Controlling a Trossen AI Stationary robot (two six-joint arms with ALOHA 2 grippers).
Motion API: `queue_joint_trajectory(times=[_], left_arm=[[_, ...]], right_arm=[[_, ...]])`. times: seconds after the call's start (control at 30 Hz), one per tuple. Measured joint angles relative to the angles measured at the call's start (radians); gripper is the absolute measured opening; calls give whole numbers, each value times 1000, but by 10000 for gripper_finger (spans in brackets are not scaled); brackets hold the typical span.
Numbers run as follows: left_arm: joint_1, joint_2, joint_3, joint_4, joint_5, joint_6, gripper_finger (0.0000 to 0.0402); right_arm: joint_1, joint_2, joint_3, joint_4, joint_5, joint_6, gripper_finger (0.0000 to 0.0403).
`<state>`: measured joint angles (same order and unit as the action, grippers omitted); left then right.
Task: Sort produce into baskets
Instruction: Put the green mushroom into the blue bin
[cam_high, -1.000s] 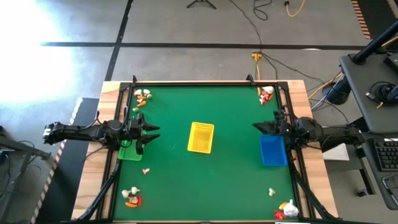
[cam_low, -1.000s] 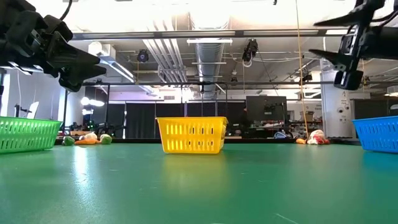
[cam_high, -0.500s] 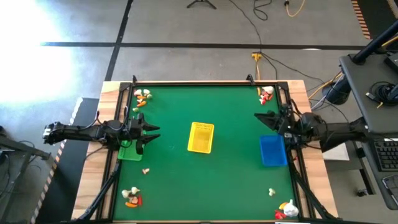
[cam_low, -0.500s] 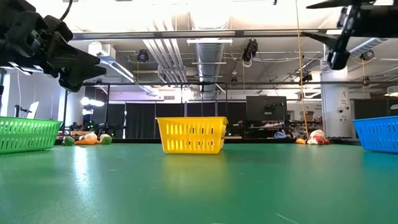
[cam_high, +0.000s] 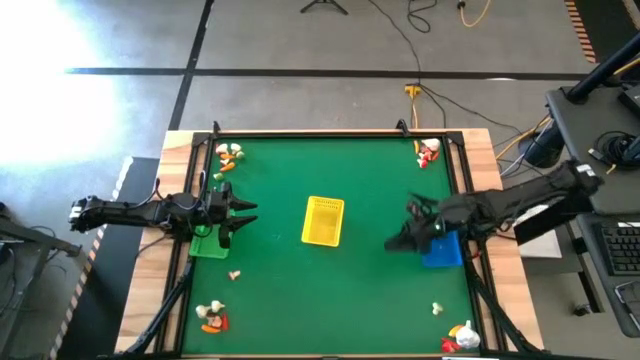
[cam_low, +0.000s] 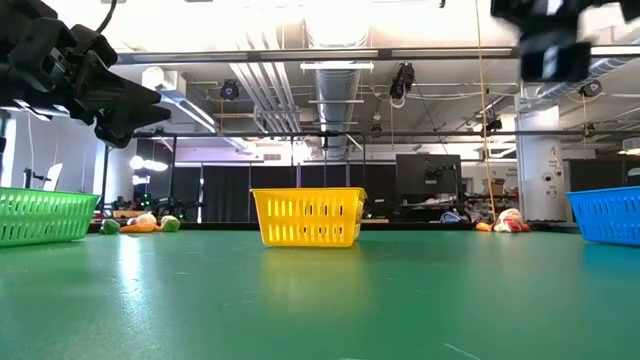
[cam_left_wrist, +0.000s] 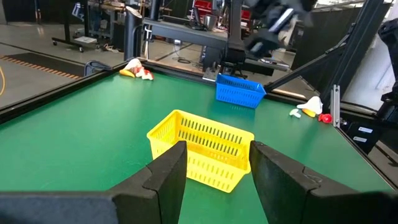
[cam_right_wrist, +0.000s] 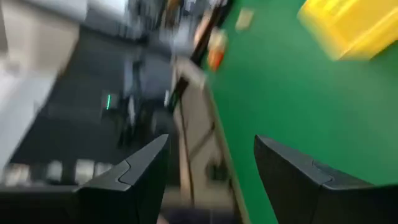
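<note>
Three baskets stand on the green table: green (cam_high: 208, 243) at the left, yellow (cam_high: 322, 220) in the middle, blue (cam_high: 440, 248) at the right. Produce lies in small heaps near the corners: far left (cam_high: 228, 157), far right (cam_high: 428, 152), near left (cam_high: 212, 317), near right (cam_high: 462, 337). My left gripper (cam_high: 245, 212) hovers open over the green basket's inner edge, pointing level at the yellow basket (cam_left_wrist: 202, 149). My right gripper (cam_high: 398, 228) is open and empty, high above the table just left of the blue basket; it is blurred in the low view (cam_low: 545, 50).
Single loose pieces (cam_high: 235, 273) lie near the green basket and toward the near right (cam_high: 437, 309). Black frame rails run along the table's edges (cam_high: 300, 133). Bare green mat lies between the baskets and across the near half.
My right gripper has risen and swung out from beside the blue basket's far end toward the table's middle and near edge, staying open. My left gripper has kept still. No basket or produce piece has moved.
</note>
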<state>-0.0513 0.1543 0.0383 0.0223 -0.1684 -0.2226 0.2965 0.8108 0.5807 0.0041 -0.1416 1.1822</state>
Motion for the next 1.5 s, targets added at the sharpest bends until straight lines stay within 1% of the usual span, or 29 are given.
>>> queue_joint_trajectory(times=[0.13, 0.23, 0.3, 0.4, 0.47, 0.53, 0.67, 0.83, 0.9, 1.0, 1.07, 1.17, 1.3, 1.33, 1.5], left_arm=[[0, 2, 0, 0, 0, 0, 158], [0, 2, 0, 0, 0, 0, 158], [0, 2, 0, 0, 0, 0, 158], [0, 2, 0, 0, 0, 0, 158], [0, 2, 0, 0, 0, 0, 158], [0, 3, 0, 0, 0, 0, 158], [0, 3, 0, 0, 0, 0, 158], [0, 3, 0, 0, 0, 0, 158], [0, 3, 0, 0, 0, 0, 158], [0, 3, 0, 0, 0, 0, 158], [0, 3, 0, 0, 0, 0, 158], [0, 3, 0, 0, 0, 0, 158], [0, 3, 0, 0, 0, 0, 158], [0, 3, 0, 0, 0, 0, 158], [0, 3, 0, 0, 0, 0, 158]], right_arm=[[115, 75, 96, -30, -137, 52, 224], [191, 117, 183, -22, -264, 38, 224], [245, 134, 230, -26, -284, 26, 224], [324, 150, 277, -26, -273, 36, 224], [372, 168, 287, -26, -253, 84, 224], [424, 190, 289, -62, -223, 145, 224], [546, 249, 333, -251, -138, 303, 224], [679, 362, 430, -492, -113, 569, 224], [716, 406, 476, -613, -62, 647, 224], [728, 476, 514, -785, -4, 721, 224], [722, 512, 510, -840, -4, 767, 224], [704, 543, 460, -793, -8, 810, 224], [676, 565, 383, -760, 82, 978, 224], [668, 572, 365, -760, 91, 1000, 224], [621, 625, 336, -754, 24, 1007, 224]])
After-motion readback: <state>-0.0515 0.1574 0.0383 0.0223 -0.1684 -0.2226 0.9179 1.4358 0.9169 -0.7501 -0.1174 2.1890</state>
